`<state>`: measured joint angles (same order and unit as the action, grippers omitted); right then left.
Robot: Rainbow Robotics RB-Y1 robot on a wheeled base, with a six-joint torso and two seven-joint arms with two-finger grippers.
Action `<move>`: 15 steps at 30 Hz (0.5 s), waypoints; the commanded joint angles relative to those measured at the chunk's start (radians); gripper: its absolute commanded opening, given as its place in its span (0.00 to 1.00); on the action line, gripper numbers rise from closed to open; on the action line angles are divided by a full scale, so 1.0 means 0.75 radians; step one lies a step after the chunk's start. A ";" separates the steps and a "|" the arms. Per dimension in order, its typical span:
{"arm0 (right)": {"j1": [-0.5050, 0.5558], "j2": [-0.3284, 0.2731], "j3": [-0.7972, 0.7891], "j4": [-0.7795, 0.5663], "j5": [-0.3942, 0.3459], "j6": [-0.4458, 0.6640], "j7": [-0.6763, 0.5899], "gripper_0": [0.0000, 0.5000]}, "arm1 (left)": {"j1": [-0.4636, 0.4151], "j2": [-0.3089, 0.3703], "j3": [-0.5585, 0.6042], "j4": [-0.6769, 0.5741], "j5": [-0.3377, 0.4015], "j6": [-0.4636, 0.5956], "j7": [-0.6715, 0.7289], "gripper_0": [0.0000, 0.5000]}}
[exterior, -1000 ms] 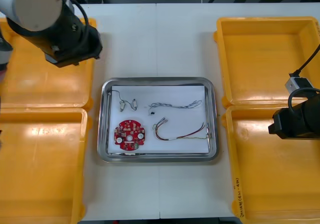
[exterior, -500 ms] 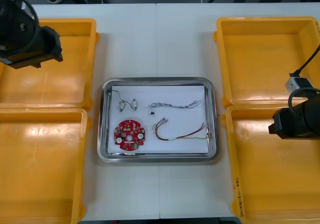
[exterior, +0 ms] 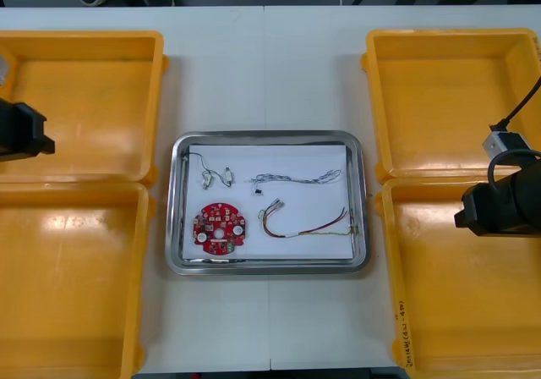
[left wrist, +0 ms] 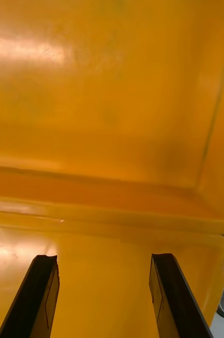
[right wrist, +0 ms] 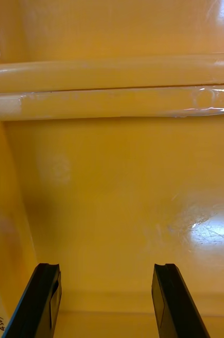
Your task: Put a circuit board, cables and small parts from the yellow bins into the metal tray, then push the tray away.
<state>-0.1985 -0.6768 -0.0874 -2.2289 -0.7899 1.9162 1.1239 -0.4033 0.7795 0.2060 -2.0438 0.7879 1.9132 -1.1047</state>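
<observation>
The metal tray (exterior: 172, 201) sits in the middle of the frame, on the table (exterior: 269, 66) between the yellow bins (exterior: 157, 100). On its white floor lie the round red circuit board (exterior: 219, 227) at the lower left, the blue and white cable (exterior: 296, 178) across the upper middle, the red and yellow cable (exterior: 308, 227) at the lower right, and small metal parts (exterior: 217, 176) at the upper left. With all of these in, I think the filling is done and only the push is left. The left gripper (left wrist: 104, 257) hangs at the left edge of the frame, over the place where two bin rims meet. Its fingers are spread wide with nothing between them. The right gripper (right wrist: 106, 265) hangs over the lower right bin (exterior: 456, 311), also spread and holding nothing. Both are well apart from the tray, likely so they do not bump it. For the push, one must come to the tray's lower rim and go slowly, or the light cables may slide.
</observation>
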 commanded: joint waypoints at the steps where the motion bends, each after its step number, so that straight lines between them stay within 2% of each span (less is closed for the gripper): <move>1: 0.009 -0.075 -0.025 -0.002 -0.025 0.005 -0.034 1.00 | 0.143 0.057 0.153 -0.110 0.015 0.009 -0.208 1.00; 9: -0.014 -0.075 -0.027 -0.004 -0.045 0.005 0.005 1.00 | 0.321 0.057 0.263 -0.179 0.081 0.009 -0.274 1.00; 15: -0.042 -0.067 -0.025 -0.006 -0.061 0.005 0.224 1.00 | 0.417 0.057 0.304 -0.216 0.113 0.009 -0.280 1.00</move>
<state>-0.2010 -0.6976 -0.0874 -2.2253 -0.8228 1.9162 1.1815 -0.1357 0.7797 0.3926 -2.1604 0.8544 1.9135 -1.3158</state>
